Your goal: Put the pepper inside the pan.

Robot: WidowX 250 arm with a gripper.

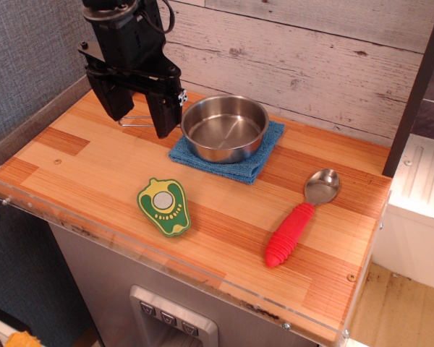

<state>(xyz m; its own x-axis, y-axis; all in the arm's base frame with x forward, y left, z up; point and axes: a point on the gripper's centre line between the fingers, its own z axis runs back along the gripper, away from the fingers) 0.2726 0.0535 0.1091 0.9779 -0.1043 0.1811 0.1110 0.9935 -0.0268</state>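
Note:
The pepper [163, 206] is a flat green slice with yellow trim and a pale round centre. It lies on the wooden counter near the front edge, left of the middle. The pan [225, 128] is a round shiny steel pan, empty, standing on a blue cloth [228, 154] at the back; its thin wire handle [136, 121] sticks out to the left behind the gripper. My black gripper [140, 114] hangs above the counter's back left, just left of the pan and well behind the pepper. Its two fingers are apart and hold nothing.
A spoon [299, 217] with a red ribbed handle and metal bowl lies at the right of the counter. A clear plastic lip runs along the counter's front edge [166, 264]. A plank wall stands behind, and a dark post [418, 87] rises at the right.

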